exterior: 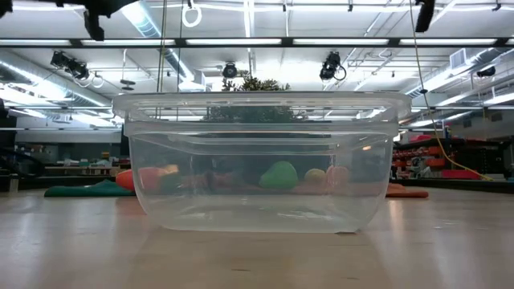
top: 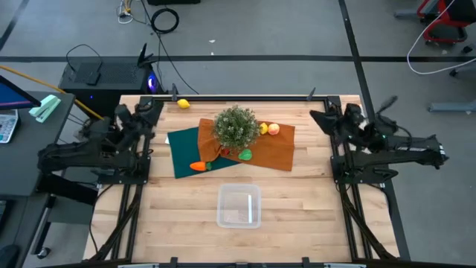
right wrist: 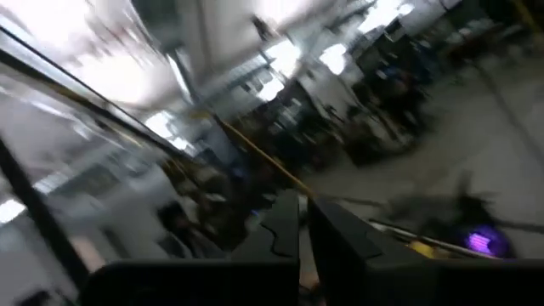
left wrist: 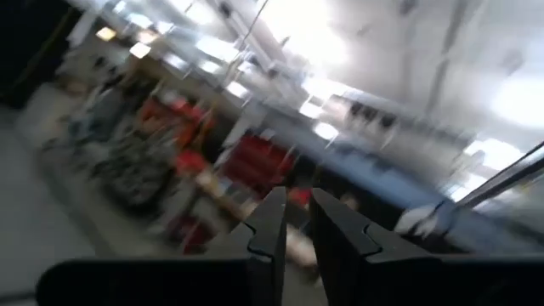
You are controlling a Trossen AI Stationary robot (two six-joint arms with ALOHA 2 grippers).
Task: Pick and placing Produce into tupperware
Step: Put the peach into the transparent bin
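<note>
So the tupperware [top: 239, 206] is sitting empty on the bare wood toward the near side of the table [top: 178, 223], pretty much centred between the two arms, and in the low view it fills most of the picture [exterior: 261, 160]. None of the produce is in it. We count six pieces, all farther back: the orange carrot [top: 198, 166] lies on the dark green cloth [top: 182, 149], the green piece [top: 245, 155] is on the brown mat [top: 275, 152] just beside the bushy plant [top: 236, 126], a red one is at the plant's foot, and the peach-coloured fruit [top: 274, 129] rests on that same mat, touching or nearly touching a small yellow piece [top: 263, 128] (hard to say which). The other lemon [top: 183, 103] is off on its own by the far edge of the table, well apart from everything else.

Both arms are off to the sides and moving. We see the left hand [left wrist: 293, 223] with its fingers close together, only a narrow gap between them, holding nothing and pointing out into the room. The right hand [right wrist: 303, 223] looks the same: fingers nearly touching, empty, aimed away from the table.
</note>
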